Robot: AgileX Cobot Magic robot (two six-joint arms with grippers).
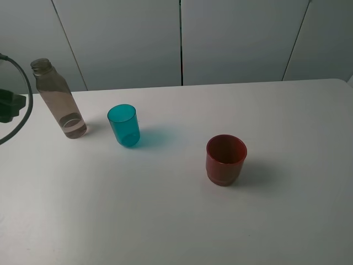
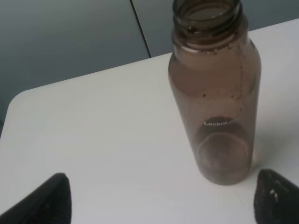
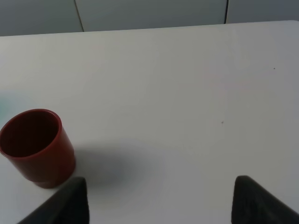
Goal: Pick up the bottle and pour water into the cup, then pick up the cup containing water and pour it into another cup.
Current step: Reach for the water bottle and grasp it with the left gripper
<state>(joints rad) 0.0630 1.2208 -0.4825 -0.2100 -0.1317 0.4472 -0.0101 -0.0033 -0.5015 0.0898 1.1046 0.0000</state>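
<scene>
Plainly, the bottle (image 1: 58, 99) stands upright at ten o'clock on the table (image 1: 165, 221) in the high view, uncapped, with only a shallow layer of water at its base; the cup (image 1: 123, 126) stands near it at its four o'clock, not touching; another cup (image 1: 226, 160), red-brown, is well apart, again toward four o'clock. The left gripper (image 2: 161, 207) faces the bottle with its fingers (image 2: 46, 203) spread wide, holding nothing, the bottle ahead of them and nearer one finger than the other; the right gripper (image 3: 161, 205) is likewise spread wide and empty, near that red-brown cup. I judge the bottle light, being nearly empty, but tall and narrow-footed, so easily toppled by a nudge; its smooth plastic wall looks slippery and may give under a hard squeeze; the straight mid-body, below the shoulder, seems the best hold, squarely centred, kept upright until over the cup.
</scene>
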